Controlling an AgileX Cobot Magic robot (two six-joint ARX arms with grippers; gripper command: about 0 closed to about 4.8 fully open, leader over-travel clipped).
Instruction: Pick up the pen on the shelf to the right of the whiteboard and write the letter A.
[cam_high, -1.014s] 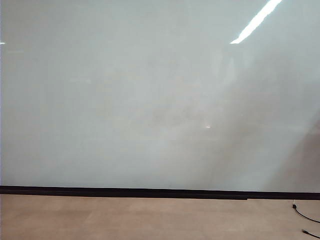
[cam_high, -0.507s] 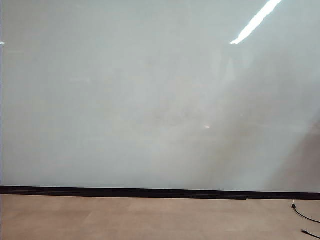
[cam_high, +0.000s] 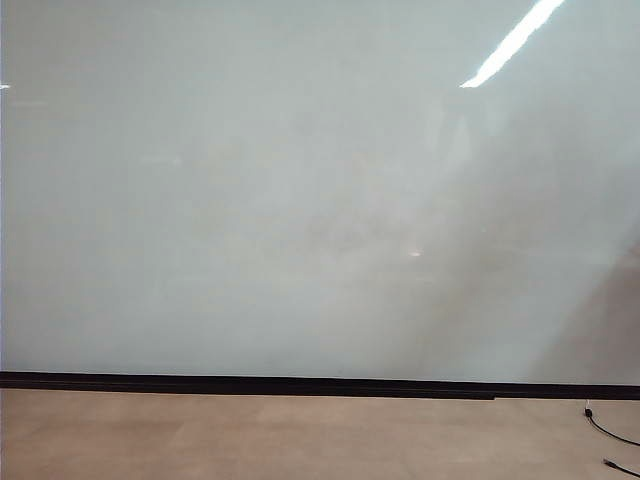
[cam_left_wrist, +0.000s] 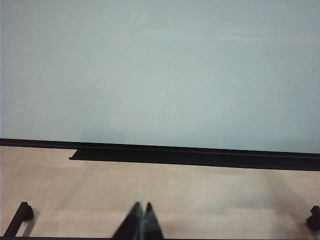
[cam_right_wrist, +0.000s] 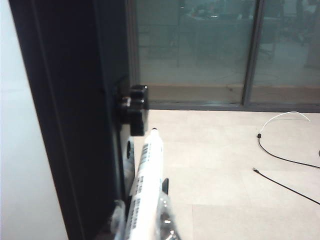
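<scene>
In the right wrist view the right gripper (cam_right_wrist: 145, 227) sits low in the frame with its translucent fingers (cam_right_wrist: 165, 212) closed against the barrel of the pen (cam_right_wrist: 146, 187), a slim white marker with dark print along its side. The pen stands out from the gripper, its far end near a black knob-like fitting (cam_right_wrist: 135, 110) on the dark frame (cam_right_wrist: 75, 115) that the gripper is just beside. A pale strip of the whiteboard (cam_right_wrist: 20, 150) shows on the other side of that frame. Beyond lie the tan floor (cam_right_wrist: 225, 165), a thin black cable (cam_right_wrist: 287, 172) and a white cable (cam_right_wrist: 285, 117), with glass panels (cam_right_wrist: 195, 45) behind.

The left gripper (cam_left_wrist: 140, 220) shows only as two dark fingertips pressed together, holding nothing, over the floor and well short of the whiteboard's black lower strip (cam_left_wrist: 200, 156).

In the exterior view neither gripper appears; the board's glossy face (cam_high: 300, 200) is unmarked and reflects a ceiling light (cam_high: 512, 42).
</scene>
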